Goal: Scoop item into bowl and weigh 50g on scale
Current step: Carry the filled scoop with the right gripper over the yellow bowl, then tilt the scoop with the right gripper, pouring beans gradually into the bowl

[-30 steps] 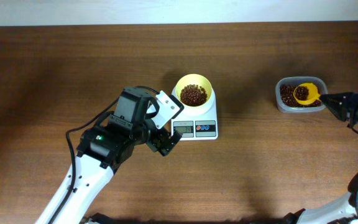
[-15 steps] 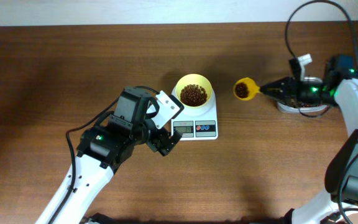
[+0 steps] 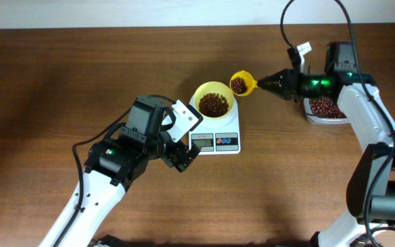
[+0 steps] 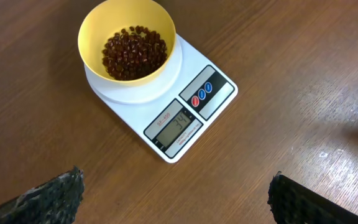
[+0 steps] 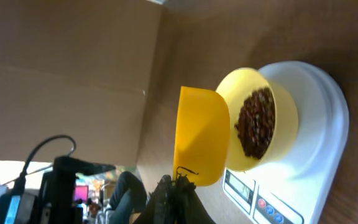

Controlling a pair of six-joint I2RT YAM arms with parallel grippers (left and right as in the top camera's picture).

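Note:
The pale yellow bowl (image 3: 213,103) sits on the white scale (image 3: 218,140) with a heap of dark reddish-brown beans (image 3: 214,104) inside. My right gripper (image 3: 265,84) is shut on the handle of a bright yellow scoop (image 3: 241,84). The scoop carries beans and hangs just beyond the bowl's far right rim. In the right wrist view the scoop (image 5: 201,137) lies beside the bowl (image 5: 288,124), above the scale (image 5: 322,124). My left gripper (image 3: 182,156) stands open with nothing in it, left of the scale's display. Its wrist view shows bowl (image 4: 92,25), beans (image 4: 134,52) and scale (image 4: 213,99).
A clear plastic container (image 3: 326,108) holding more beans stands at the right, partly under my right arm. A black cable loops above that arm. The brown table ends at a pale wall along the far edge.
My right arm has swung left from the clear container, carrying the loaded scoop across to the bowl's rim. The left arm, bowl and scale have not moved.

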